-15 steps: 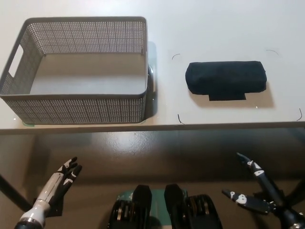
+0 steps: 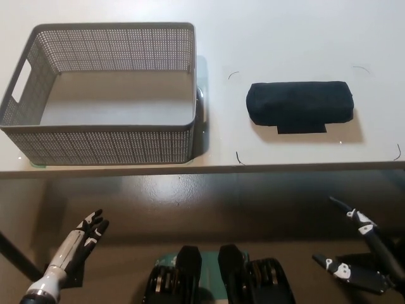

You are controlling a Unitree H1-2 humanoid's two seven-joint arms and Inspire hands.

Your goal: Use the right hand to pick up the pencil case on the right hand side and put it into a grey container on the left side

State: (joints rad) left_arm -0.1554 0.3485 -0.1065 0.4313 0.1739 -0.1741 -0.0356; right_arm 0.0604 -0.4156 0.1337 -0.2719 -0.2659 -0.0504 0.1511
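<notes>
A dark, roll-shaped pencil case (image 2: 299,105) lies flat on the white table at the right, long side across the picture. The grey mesh container (image 2: 101,128) stands on the table at the left with nothing inside it. My black right hand (image 2: 361,253) hangs below the table's front edge at the bottom right, fingers spread and open, well short of the pencil case. My white left hand (image 2: 81,239) rests low at the bottom left, open, below the container.
The table's front edge (image 2: 202,169) runs across the middle of the picture. Small black marks (image 2: 238,157) on the tabletop frame the spot around the pencil case. Bare tabletop separates the container from the case.
My right hand has shifted a little to the right and upward. The left hand, the pencil case and the container have not moved.
</notes>
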